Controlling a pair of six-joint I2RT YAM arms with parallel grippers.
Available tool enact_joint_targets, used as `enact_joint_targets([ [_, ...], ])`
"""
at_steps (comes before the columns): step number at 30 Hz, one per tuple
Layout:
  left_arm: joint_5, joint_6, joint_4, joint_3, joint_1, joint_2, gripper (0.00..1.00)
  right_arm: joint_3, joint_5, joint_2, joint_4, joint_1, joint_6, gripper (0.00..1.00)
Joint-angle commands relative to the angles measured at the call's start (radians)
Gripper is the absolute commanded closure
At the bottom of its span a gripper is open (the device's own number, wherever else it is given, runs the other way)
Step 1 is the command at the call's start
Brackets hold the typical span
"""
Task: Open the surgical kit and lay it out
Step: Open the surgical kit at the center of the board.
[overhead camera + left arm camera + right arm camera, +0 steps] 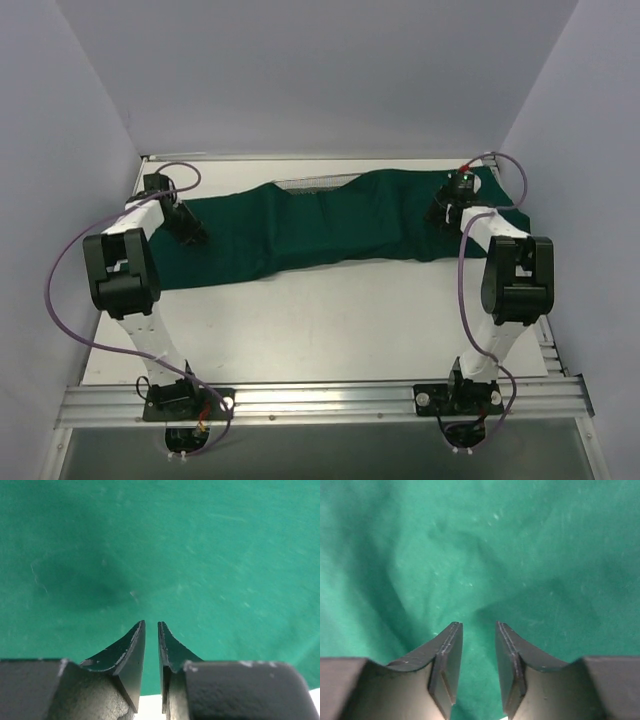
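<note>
Green cloth [300, 225] stretches from nine to three o'clock across the desk [350, 310]; left hand [151, 624] nearly pressed together, right hand [478, 625] slightly spread, both empty.

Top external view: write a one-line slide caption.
Left pincer and right pincer poised at opposite ends of the dark green cloth spread across the white table.

White table [330, 320]; dark green cloth [300, 230] spread across far half, mesh tray [315, 184] edge peeking behind.

It was a robotics lab cell: a white table [340, 320] boxed by plain pale walls [320, 80], an aluminium rail [330, 398] bearing the left arm [125, 270] and right arm [515, 275].
</note>
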Motion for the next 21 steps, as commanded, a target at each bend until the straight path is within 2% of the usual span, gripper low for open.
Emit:
enact_joint_targets([
  [1,-0.055,0.029,-0.069,0.064,-0.002,0.062,0.75,-0.052,0.04,-0.041,0.072,0.004,0.035,0.68],
  [4,-0.114,0.041,-0.081,0.098,-0.014,0.126,0.74,-0.1,0.017,-0.038,0.093,-0.007,0.07,0.66],
  [6,-0.134,0.041,-0.15,0.145,-0.014,0.196,0.73,-0.089,0.037,-0.004,0.049,-0.007,0.072,0.64],
  [8,-0.179,0.038,-0.219,0.234,-0.015,0.246,0.73,-0.045,0.054,0.049,0.004,0.007,0.062,0.63],
  [13,-0.19,0.063,-0.359,0.478,-0.012,0.44,0.7,-0.003,0.017,0.113,-0.111,0.029,0.072,0.57],
  [17,-0.178,0.087,-0.508,0.77,-0.006,0.604,0.69,0.019,0.013,0.148,-0.177,0.035,0.075,0.53],
  [21,-0.11,0.057,-0.542,0.874,0.027,0.662,0.7,0.094,-0.003,0.2,-0.252,0.024,0.079,0.52],
])
